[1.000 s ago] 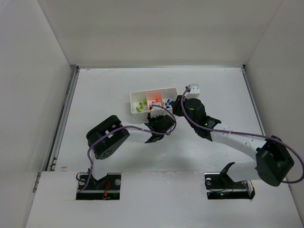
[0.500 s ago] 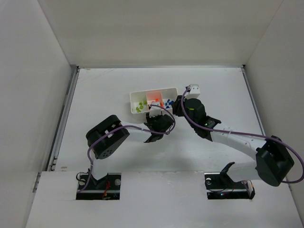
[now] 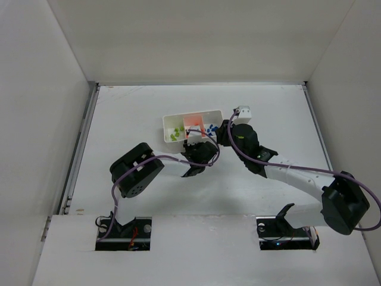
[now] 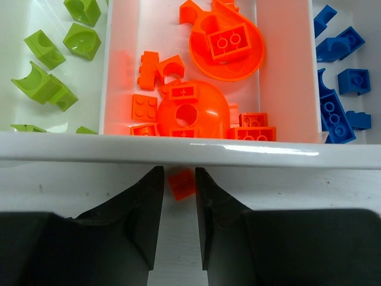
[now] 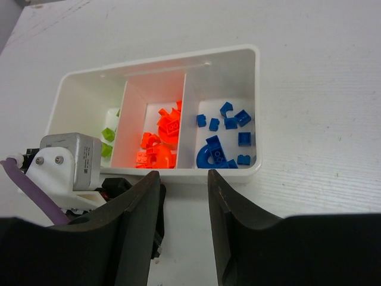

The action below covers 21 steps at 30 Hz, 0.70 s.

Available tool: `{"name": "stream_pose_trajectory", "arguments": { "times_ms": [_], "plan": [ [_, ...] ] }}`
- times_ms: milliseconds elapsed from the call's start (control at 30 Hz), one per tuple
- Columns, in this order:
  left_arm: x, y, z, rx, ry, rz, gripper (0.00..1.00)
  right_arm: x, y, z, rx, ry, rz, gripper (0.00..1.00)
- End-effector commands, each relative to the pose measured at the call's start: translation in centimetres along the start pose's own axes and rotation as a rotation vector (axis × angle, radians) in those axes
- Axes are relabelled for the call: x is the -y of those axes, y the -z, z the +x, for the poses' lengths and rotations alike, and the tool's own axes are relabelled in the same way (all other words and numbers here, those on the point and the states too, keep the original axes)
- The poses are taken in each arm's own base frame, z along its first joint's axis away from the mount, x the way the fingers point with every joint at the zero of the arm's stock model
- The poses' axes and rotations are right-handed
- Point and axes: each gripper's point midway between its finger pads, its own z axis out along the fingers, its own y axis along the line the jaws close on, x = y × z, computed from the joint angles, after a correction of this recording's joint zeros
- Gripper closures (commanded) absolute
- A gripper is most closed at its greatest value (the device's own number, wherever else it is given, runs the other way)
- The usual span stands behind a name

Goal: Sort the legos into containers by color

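The white desk (image 3: 128,113) holds the tray (image 3: 165,127) at the upper middle. An orange brick (image 4: 181,185) sits between the left hand's (image 4: 178,177) fingers, just outside the tray's near wall; whether it is clamped, I cannot tell. The right hand (image 5: 183,179) is apart and empty.

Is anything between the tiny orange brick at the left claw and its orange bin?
Yes: the white plastic tray's near wall stands between the tiny orange plastic brick at the left gripper and the middle compartment.
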Motion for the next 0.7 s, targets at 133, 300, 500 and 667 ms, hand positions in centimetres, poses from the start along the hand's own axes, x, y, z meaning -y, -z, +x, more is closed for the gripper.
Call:
{"name": "stream_pose_trajectory", "arguments": {
  "times_ms": [133,300,500,667],
  "plan": [
    [-0.6,1.0,3.5,-0.082,-0.062,0.009,0.83,-0.7,1.0,-2.6,0.084,-0.046,-0.034,0.56],
    [-1.8,1.6,4.2,-0.086,-0.078,-0.006,0.82,-0.7,1.3,-2.7,0.087,-0.047,-0.035,0.56],
    [-1.8,1.5,4.4,-0.094,-0.064,-0.001,0.75,-0.7,1.7,-3.1,0.096,-0.051,-0.039,0.56],
    [-1.6,1.2,4.8,-0.114,-0.057,0.011,0.80,-0.6,2.0,-3.3,0.101,-0.055,-0.041,0.56]
  ]
}}
